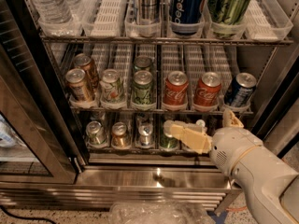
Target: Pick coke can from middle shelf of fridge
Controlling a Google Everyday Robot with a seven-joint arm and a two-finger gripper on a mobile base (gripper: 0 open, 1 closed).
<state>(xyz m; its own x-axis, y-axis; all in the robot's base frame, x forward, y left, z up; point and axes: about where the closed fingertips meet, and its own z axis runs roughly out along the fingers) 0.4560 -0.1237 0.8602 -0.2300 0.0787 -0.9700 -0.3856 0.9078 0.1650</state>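
Two red coke cans (175,90) (206,90) stand side by side on the middle shelf (159,110) of the fridge (154,177), right of centre. A dark blue Pepsi can (239,90) is to their right and green cans (141,87) to their left. My gripper (208,126) is in front of the lower rack, just below the coke cans. It is open and empty: one cream finger (187,134) points left and the other (231,118) points up toward the shelf edge.
The top rack holds tall cans (186,6) and water bottles (49,6). The lower rack holds mostly short cans (120,134). The open glass door (28,139) stands at the left. Crumpled plastic (159,213) lies on the floor in front.
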